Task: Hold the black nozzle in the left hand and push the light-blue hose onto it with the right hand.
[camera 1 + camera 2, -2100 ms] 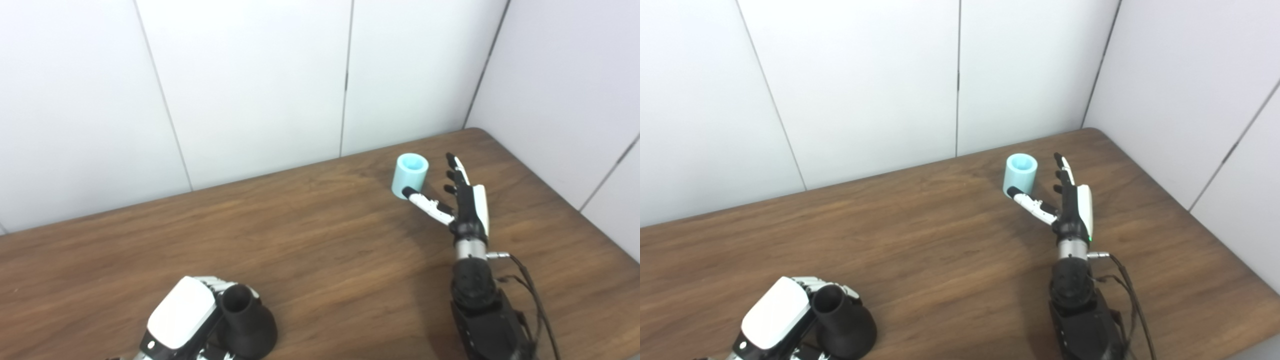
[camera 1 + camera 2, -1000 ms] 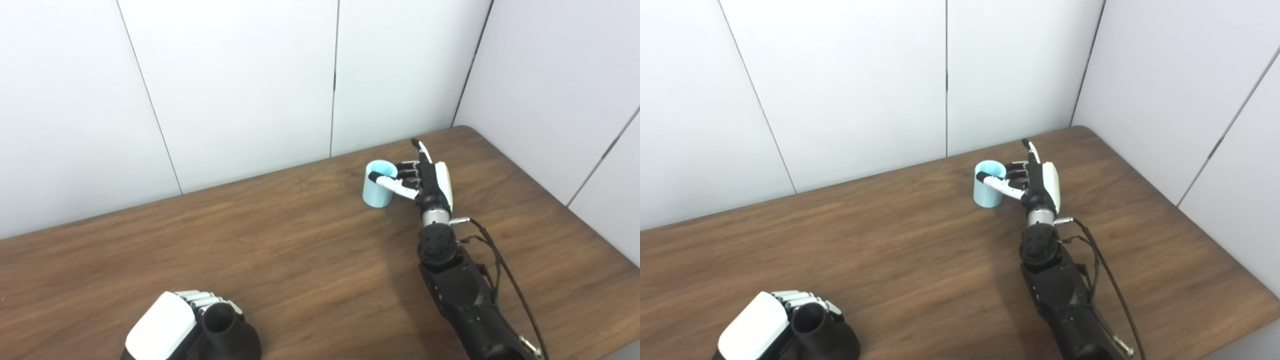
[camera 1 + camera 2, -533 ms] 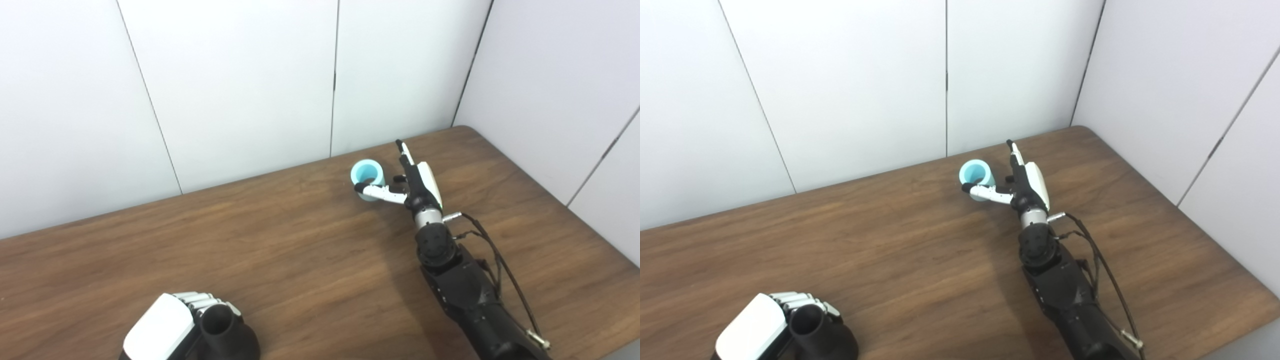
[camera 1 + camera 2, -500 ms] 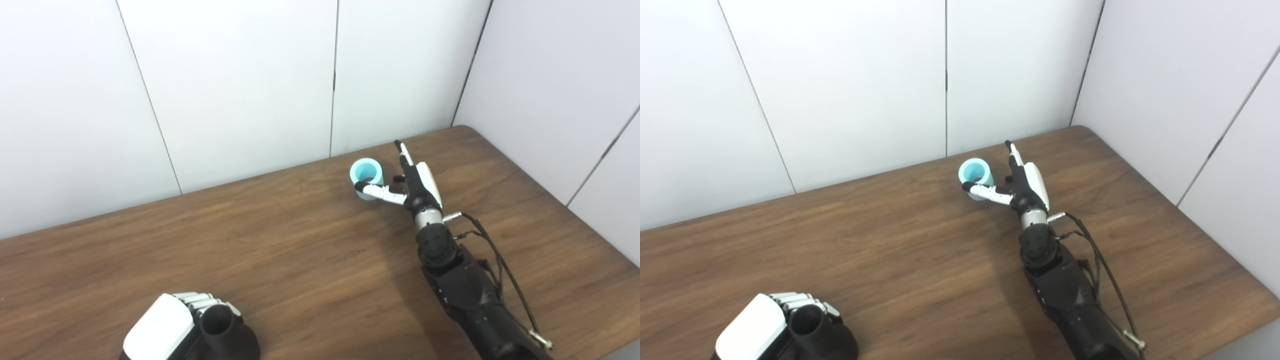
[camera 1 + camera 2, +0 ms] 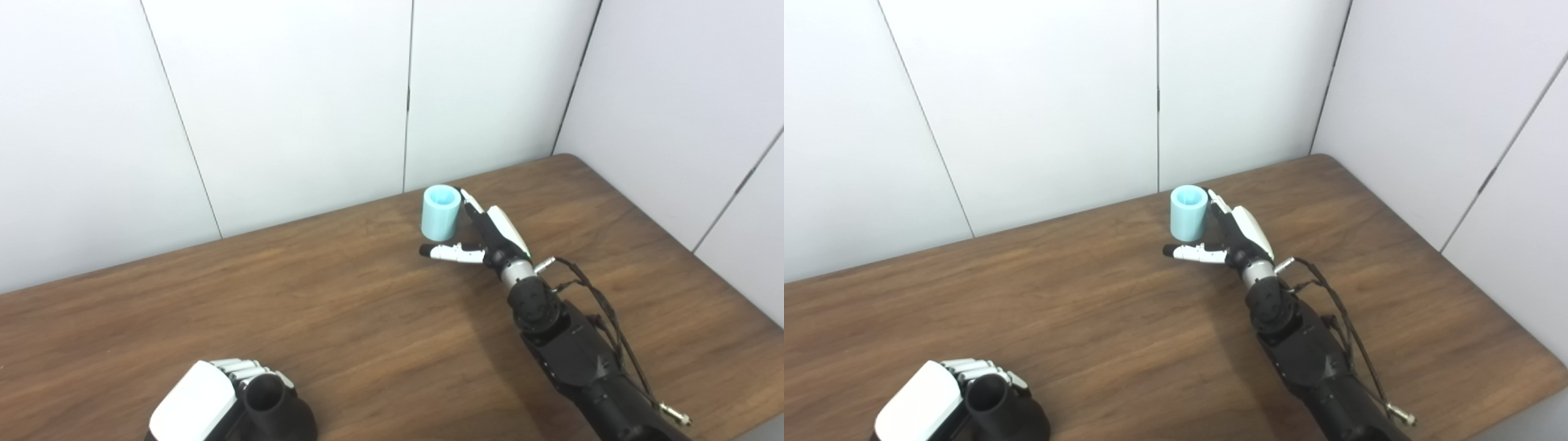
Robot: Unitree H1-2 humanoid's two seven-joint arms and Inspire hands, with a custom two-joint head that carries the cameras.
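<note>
Brown table [image 5: 343,318] with left hand [image 5: 202,407] wrapped around black nozzle [image 5: 272,407] at near edge. Far off, light-blue hose [image 5: 440,212] upright, right hand [image 5: 484,236] beside it, fingers spread, unclamped. Likely to topple or roll if nudged.

Table and walls, as we see them.
We log one wooden table [image 5: 318,306], dark brown with grain running side to side and a rounded far right corner. Behind and to its right we note white panelled walls [image 5: 294,92], with thin dark seams between panels.
</note>
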